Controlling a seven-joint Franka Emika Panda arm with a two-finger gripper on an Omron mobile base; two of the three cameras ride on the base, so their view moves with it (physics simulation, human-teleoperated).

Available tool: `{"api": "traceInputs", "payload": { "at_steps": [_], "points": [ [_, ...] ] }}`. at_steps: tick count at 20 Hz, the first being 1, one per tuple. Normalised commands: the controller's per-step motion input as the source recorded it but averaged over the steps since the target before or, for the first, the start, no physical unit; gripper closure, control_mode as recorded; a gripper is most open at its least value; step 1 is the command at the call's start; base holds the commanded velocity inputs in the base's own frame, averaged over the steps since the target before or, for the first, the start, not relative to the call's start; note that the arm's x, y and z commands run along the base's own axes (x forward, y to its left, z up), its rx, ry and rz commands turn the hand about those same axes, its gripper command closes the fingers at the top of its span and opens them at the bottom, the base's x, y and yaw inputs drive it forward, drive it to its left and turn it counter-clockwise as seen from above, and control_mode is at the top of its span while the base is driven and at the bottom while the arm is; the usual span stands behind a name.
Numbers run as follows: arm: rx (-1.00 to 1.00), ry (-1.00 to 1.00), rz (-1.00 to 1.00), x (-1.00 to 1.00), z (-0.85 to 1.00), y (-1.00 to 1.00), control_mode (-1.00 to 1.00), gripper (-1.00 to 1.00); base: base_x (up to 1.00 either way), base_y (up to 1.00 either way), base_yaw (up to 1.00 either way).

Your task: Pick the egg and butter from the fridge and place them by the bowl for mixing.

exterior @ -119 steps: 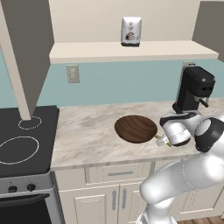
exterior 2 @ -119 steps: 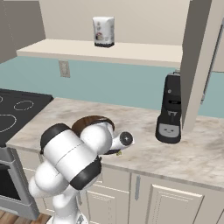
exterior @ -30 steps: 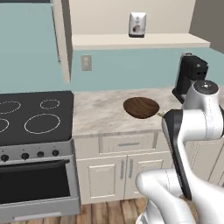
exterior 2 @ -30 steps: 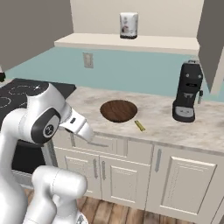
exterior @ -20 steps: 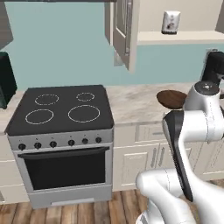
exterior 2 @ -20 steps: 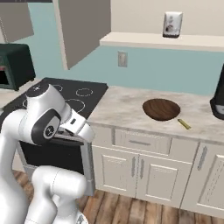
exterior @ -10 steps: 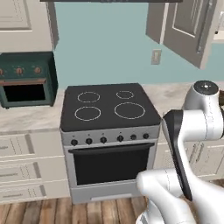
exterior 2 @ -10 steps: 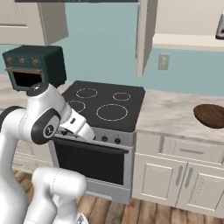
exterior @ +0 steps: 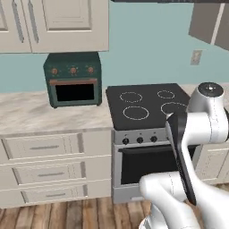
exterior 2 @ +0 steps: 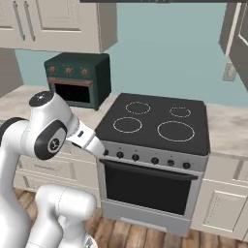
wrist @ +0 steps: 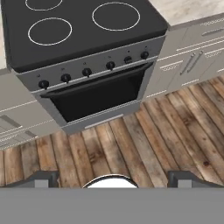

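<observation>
Facing a black stove [wrist: 83, 48] from above, the gripper [wrist: 113, 178] hangs over bare wood-plank floor [wrist: 144, 144], its two dark fingertips [wrist: 43, 178] set wide apart at the lower edge of the hand view with nothing between them. Ahead of the gripper: a glass cooktop [exterior 2: 155, 121] with four ringed burners, a grey control strip with a row of black knobs [wrist: 87, 72], and a dark oven door [wrist: 100, 94] beneath a bar handle. To either side of the stove: cream cabinet drawers [exterior: 44, 165] and doors under a marbled countertop [exterior: 49, 114]. Farther ahead, on the counter against a teal wall [exterior 2: 164, 53]: a dark green toaster oven [exterior: 74, 80] with three knobs. Above it, cream wall cabinets [exterior: 58, 24]. None of the task's items can be made out here, so their look, place and long axis cannot be told.
</observation>
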Motion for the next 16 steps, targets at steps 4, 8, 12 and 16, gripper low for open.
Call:
{"api": "traceInputs", "payload": {
  "at_steps": [4,8,12,16],
  "points": [
    [0.00,0.00,0.00,0.00,0.00,0.00,1.00,-1.00,-0.27,1.00,0.00],
    [0.00,0.00,0.00,0.00,0.00,0.00,1.00,-1.00,-0.40,1.00,0.00],
    [0.00,0.00,0.00,0.00,0.00,0.00,1.00,-1.00,-0.11,1.00,0.00],
    [0.00,0.00,0.00,0.00,0.00,0.00,1.00,-1.00,0.00,0.90,0.00]
  ]
}}
